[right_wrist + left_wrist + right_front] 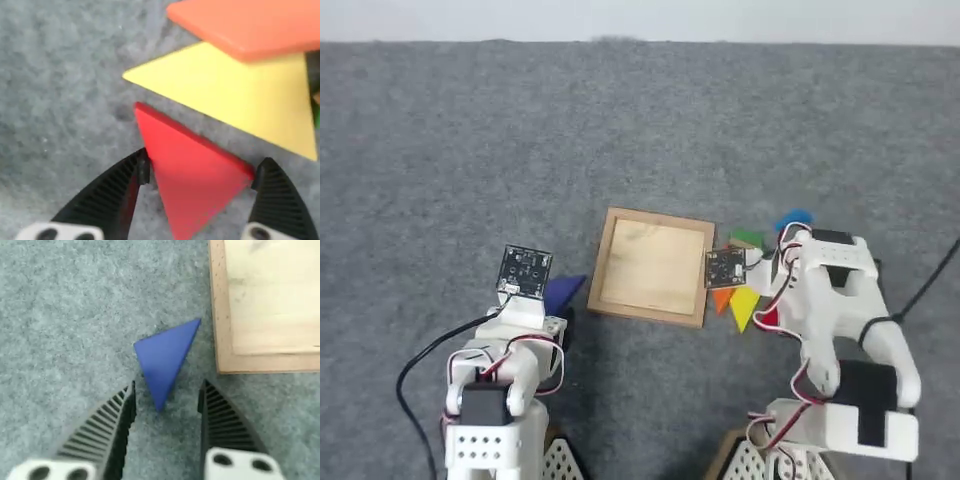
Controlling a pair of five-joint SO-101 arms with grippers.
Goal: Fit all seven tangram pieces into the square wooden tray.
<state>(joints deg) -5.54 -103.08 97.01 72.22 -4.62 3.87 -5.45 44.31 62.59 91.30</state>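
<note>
On the grey, carpet-like desk point(470, 150), the left arm point(510, 340) stood at the near left, with its end effector point(168, 387) low over the surface and its two black ribbed fingers point(117, 415) spread apart. Between their tips lay one corner of the dark blue triangle point(165, 357), flat on the desk and touched by neither finger. This triangle sat just beside the left rim of the square wooden tray point(610, 262), close to the tray's near left corner but apart from it. The tray lay flat in the middle of the desk, its pale wooden floor bare. Just past its right rim, near the near right corner, the other pieces were clustered on the desk: an orange piece point(255, 25) overlapped the yellow triangle point(235, 97), and the red triangle point(192, 185) lay just beside the yellow one. The right end effector point(202, 165) was spread wide around the red triangle, with one finger point(125, 185) against its edge and the other just beside its corner. Farther back, a green piece point(747, 239) and a lighter blue piece point(794, 217) lay near the right arm point(840, 300).
</note>
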